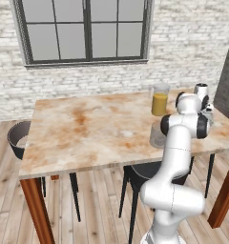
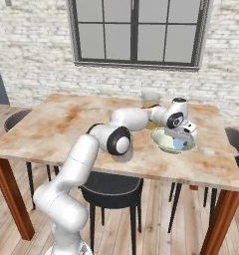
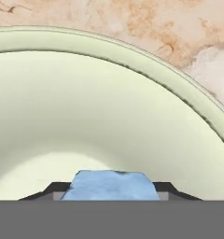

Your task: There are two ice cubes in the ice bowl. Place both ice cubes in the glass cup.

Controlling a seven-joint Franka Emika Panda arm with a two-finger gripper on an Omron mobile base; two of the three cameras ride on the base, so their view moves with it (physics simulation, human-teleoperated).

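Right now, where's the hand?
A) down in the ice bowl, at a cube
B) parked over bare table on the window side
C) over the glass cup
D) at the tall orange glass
A: in the right base view the hand is down inside the ice bowl, and the hand view shows a pale blue ice cube between the fingertips against the bowl's inner wall.

White rounded arm (image 1: 176, 157) w/ dark joint rings, bulbous glossy segments.
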